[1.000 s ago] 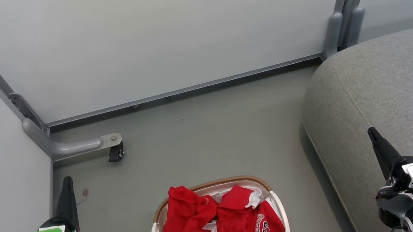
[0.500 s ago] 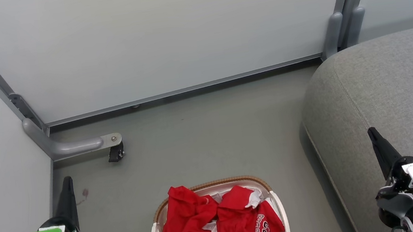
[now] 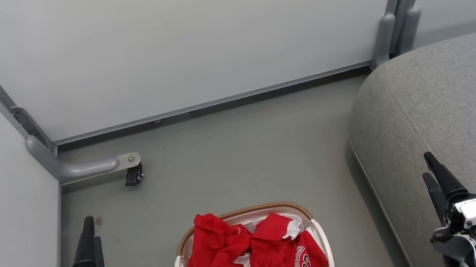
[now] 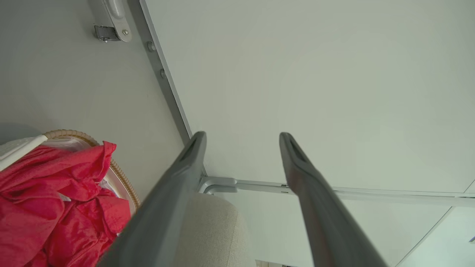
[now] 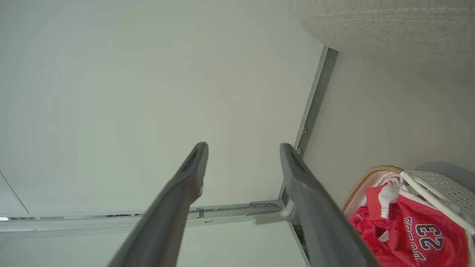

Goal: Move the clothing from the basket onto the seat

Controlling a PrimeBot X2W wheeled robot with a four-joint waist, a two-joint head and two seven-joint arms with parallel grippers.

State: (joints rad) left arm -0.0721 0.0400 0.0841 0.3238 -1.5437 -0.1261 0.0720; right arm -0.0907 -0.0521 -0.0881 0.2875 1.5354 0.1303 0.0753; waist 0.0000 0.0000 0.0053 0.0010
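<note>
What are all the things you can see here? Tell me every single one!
clothes: one heap, red with white bits and white letters, inside the basket
basket: one, white with a brown woven rim, on the floor at the bottom middle
sofa seat: one, grey, on the right
floor: one, grey, in the middle
wall panels: three, white with grey frames, behind and on the left
metal foot: one, grey, at the left corner, ending in a small black wheel
left pincer: one, dark fingers, lower left, open, holding nothing
right pincer: one, dark fingers, lower right by the sofa seat, open, holding nothing
</note>
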